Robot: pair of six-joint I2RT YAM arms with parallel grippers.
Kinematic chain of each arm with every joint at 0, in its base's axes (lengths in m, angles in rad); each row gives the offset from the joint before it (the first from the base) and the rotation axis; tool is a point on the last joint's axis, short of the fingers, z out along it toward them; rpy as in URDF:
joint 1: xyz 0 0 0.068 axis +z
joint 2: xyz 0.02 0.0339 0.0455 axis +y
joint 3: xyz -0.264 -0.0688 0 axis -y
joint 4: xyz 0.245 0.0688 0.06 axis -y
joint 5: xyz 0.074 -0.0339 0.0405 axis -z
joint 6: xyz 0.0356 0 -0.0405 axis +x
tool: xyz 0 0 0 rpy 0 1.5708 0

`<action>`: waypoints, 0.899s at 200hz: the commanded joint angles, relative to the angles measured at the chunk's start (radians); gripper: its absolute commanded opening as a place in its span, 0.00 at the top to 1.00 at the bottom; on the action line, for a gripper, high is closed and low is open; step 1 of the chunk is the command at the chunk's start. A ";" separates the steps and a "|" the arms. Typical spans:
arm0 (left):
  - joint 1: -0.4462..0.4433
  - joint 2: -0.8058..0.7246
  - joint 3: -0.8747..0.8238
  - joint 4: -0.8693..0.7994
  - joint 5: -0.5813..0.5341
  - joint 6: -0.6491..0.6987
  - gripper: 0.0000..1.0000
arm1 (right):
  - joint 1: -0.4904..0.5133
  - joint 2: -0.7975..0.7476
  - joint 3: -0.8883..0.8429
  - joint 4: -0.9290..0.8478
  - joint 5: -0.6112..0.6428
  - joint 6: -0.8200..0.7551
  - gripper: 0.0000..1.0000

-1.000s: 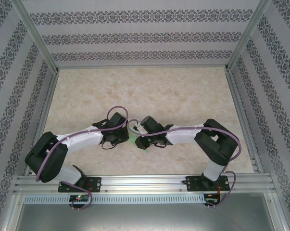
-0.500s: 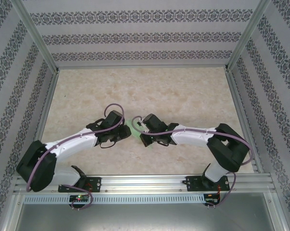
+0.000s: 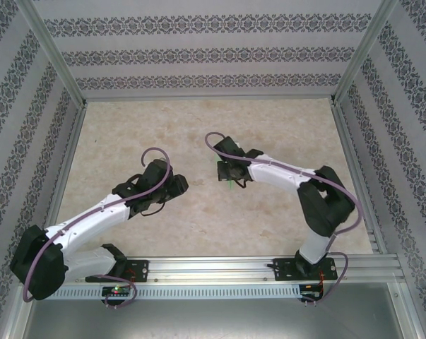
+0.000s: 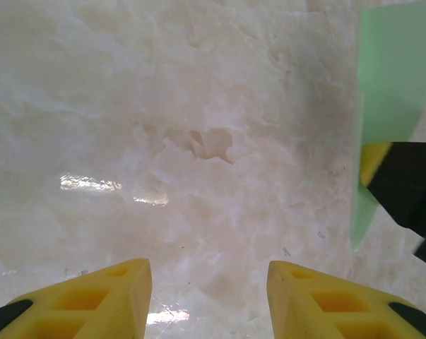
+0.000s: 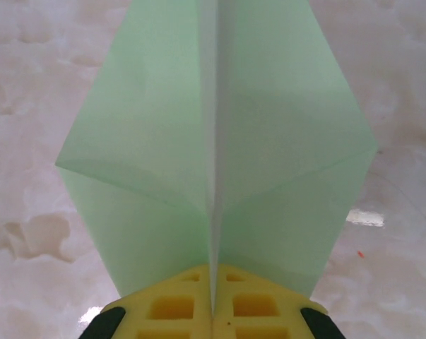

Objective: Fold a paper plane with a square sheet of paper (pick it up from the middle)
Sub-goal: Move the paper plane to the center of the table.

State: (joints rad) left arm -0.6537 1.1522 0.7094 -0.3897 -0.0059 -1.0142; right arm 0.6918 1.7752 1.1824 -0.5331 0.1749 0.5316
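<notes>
the right tool (image 5: pixel 213 296) is clamped shut on the centre crease of the paper plane (image 5: pixel 220 134), carrying it, seemingly lifted, over the marbled surface (image 5: pixel 29 233). the left tool (image 4: pixel 209 296) gapes partway, holding nothing, near the plane. the thin paper may slip, or its flaps spring apart, under one narrow pinch; a swing could brush the left tool.

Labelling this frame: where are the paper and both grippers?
paper (image 5: pixel 276 134): right wrist view, on its right flap.
left gripper (image 4: pixel 208 282): left wrist view, midway between its open jaws.
right gripper (image 5: pixel 213 296): right wrist view, where its jaws pinch the paper.
</notes>
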 commanded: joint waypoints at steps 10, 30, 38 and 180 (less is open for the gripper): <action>0.017 -0.045 -0.037 -0.031 0.005 0.005 0.53 | 0.009 0.085 0.078 -0.115 -0.010 0.088 0.95; 0.020 -0.077 -0.063 -0.026 0.006 -0.002 0.52 | 0.018 0.137 0.100 -0.133 -0.005 0.099 0.95; 0.021 -0.087 -0.070 -0.026 0.006 -0.004 0.52 | 0.020 0.157 0.100 -0.127 -0.008 0.099 0.93; 0.039 -0.067 -0.054 -0.036 0.017 0.011 0.51 | 0.035 0.193 0.153 -0.169 0.036 0.073 0.87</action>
State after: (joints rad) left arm -0.6281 1.0740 0.6415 -0.4129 0.0010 -1.0142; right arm 0.7200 1.9865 1.3190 -0.6636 0.1730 0.6048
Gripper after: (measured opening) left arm 0.485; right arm 0.135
